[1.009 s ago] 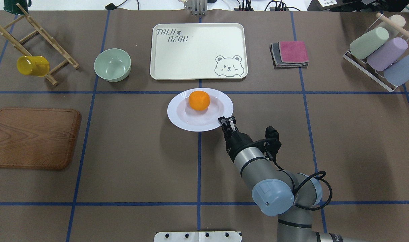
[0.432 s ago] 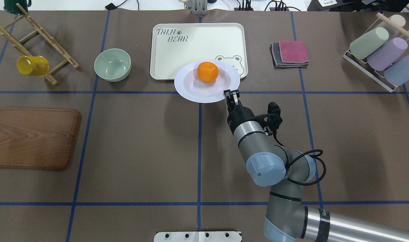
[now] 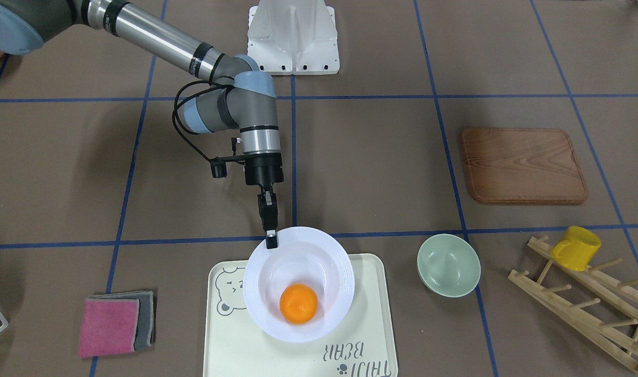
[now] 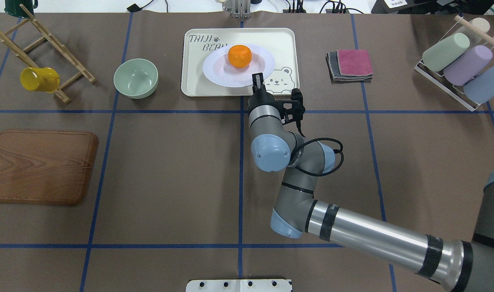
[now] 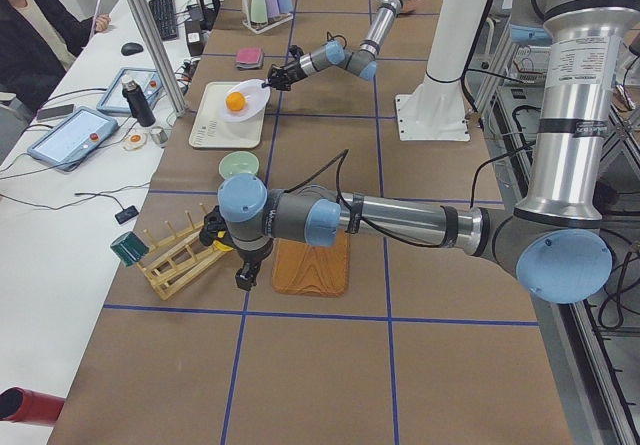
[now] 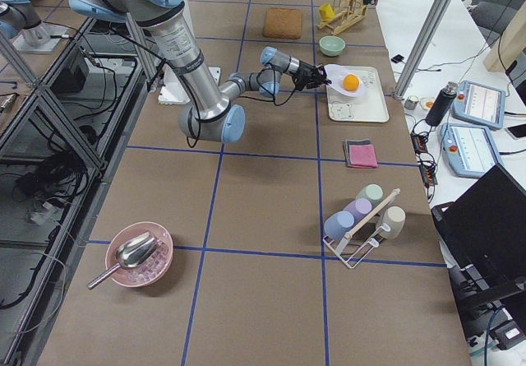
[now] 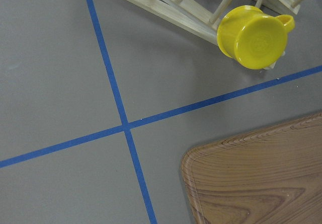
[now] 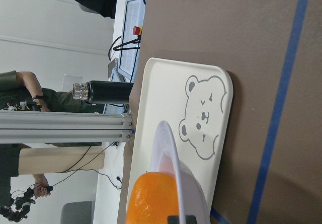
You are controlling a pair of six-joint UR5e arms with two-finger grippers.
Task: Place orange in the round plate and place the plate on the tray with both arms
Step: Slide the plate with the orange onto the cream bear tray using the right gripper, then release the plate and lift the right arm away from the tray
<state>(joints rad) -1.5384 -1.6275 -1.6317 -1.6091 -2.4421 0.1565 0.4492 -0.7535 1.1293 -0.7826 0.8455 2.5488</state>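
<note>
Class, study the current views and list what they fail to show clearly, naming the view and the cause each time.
The left end effector shows only in the exterior left view, small and dark: open or shut cannot be told.
The cream rectangular bear tray has part of its lettering covered by the white glossy round plate in the overhead view.
The right end effector is cut off by the right wrist view's bottom edge.

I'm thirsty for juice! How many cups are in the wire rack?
4. In the wire rack on the robot's right side of the table, a green cup, a purple cup and a blue cup lie side by side; a beige cup sits behind them, partly hidden.
</note>
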